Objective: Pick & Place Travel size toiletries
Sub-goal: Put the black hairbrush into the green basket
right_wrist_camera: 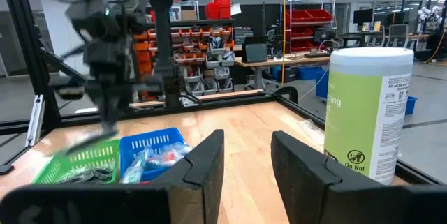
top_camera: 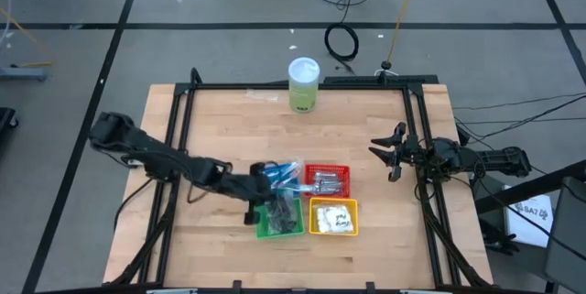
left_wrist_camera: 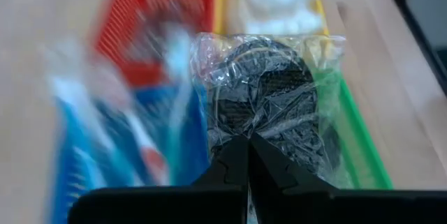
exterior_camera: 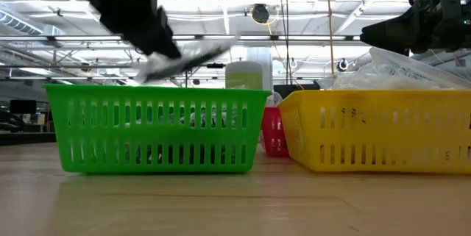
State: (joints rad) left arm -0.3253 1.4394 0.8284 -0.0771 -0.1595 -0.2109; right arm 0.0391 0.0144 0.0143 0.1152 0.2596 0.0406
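Left gripper (left_wrist_camera: 248,144) clamped on a clear-wrapped dark grey puff (left_wrist_camera: 269,91), held just above what looks like the green basket (top_camera: 277,224) (wrist view blurred), right gripper (top_camera: 392,157) parked near the table's right edge, fingers apart, holding nothing.

A wooden table (top_camera: 229,120) holds four small baskets set close together. The green basket (top_camera: 271,227) sits right under the left gripper, and the blue basket (top_camera: 275,174) is just beside it. The red basket (top_camera: 341,169) and the yellow basket (top_camera: 320,228) are a little farther off. A tall green can (top_camera: 303,86) with a white lid stands well away from both grippers.
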